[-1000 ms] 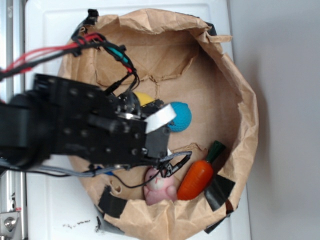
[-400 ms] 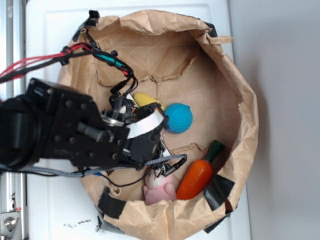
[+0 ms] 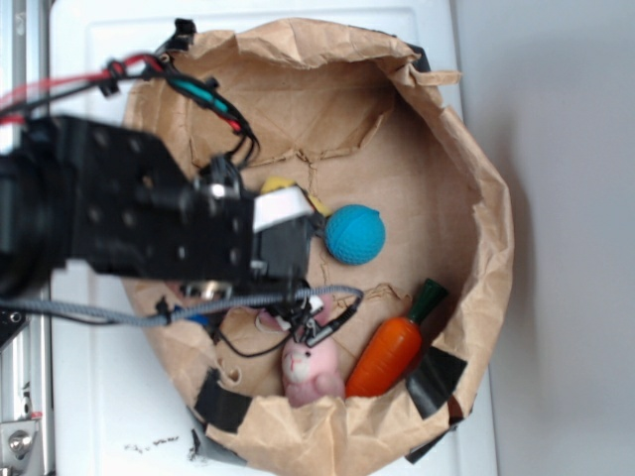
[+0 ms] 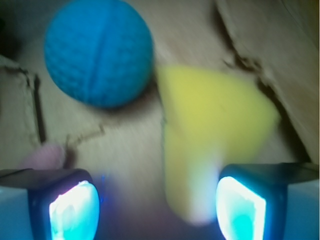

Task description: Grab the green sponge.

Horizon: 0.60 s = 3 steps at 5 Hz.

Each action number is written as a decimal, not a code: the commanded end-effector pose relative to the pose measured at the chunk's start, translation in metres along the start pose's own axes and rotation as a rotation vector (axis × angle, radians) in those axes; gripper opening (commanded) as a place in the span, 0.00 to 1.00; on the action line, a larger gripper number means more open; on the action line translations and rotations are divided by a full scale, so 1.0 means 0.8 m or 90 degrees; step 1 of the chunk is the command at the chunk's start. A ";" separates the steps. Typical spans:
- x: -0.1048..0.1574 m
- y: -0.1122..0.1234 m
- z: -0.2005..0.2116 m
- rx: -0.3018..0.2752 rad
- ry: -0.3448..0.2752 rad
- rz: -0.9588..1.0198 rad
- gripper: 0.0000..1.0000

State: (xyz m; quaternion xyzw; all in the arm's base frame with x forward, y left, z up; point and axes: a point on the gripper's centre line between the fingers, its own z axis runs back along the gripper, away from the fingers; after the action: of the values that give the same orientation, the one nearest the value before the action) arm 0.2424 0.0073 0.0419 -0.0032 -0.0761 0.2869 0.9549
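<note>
Wrist view shows the tool (image 4: 157, 207) spread wide with nothing gripped, its two pads (image 4: 75, 210) at the lower corners. Between them, nearer the right pad, lies the green sponge (image 4: 212, 130), which looks yellow, on brown paper beside the blue ball (image 4: 98, 52).

Readable text: none that you could make out in either view, honestly.
Labels, brands, numbers: nothing legible on anything.

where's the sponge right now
In the wrist view the yellow sponge lies right of the blue ball, reaching between the open gripper's fingers, nearer the right one.
</note>
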 end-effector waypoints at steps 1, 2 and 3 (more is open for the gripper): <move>0.033 0.022 0.013 -0.027 -0.016 0.015 1.00; 0.040 0.024 -0.016 0.008 -0.042 0.011 1.00; 0.041 0.020 -0.038 0.025 -0.063 0.003 1.00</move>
State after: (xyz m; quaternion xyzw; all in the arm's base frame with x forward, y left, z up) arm 0.2605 0.0383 0.0148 0.0334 -0.1114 0.2898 0.9500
